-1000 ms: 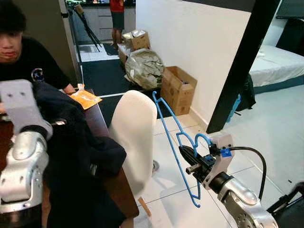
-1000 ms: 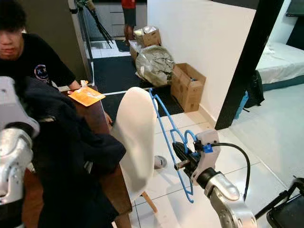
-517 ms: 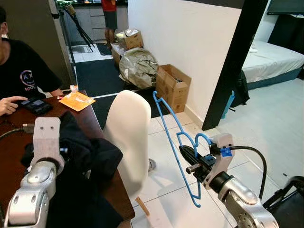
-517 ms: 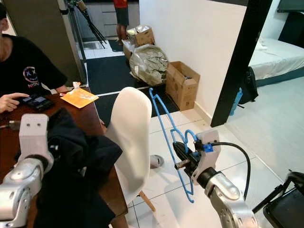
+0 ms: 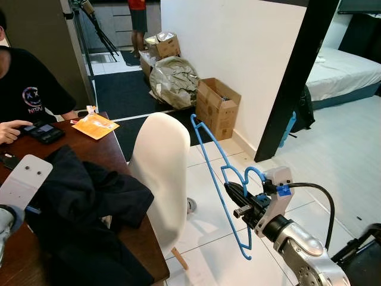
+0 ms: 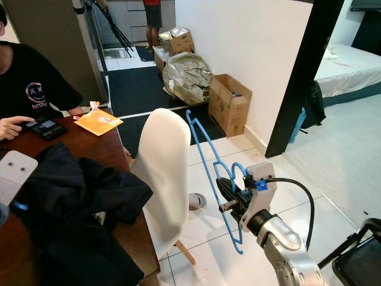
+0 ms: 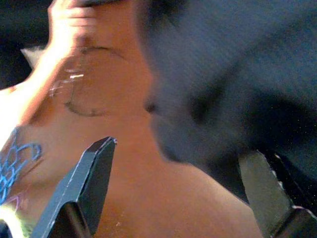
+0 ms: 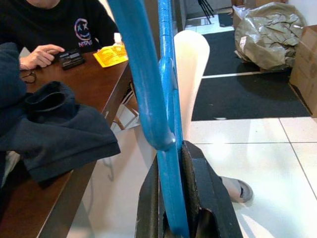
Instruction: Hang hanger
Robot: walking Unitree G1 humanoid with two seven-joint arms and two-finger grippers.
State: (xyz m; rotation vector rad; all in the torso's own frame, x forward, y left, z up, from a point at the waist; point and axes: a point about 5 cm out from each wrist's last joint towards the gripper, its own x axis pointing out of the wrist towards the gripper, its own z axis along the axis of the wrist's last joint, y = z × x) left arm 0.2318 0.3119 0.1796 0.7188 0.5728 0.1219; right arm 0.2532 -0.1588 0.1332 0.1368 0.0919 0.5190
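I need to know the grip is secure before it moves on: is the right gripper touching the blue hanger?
Touching. In the right wrist view, the right gripper has its two black fingers pressed against either side of the blue hanger, with no gap.

White tiled floor (image 5: 333, 155), white wall (image 5: 238, 47), black pillar (image 5: 292, 83), brown wooden table (image 5: 113, 155), white chair (image 5: 161, 173), cardboard boxes (image 5: 217, 107)
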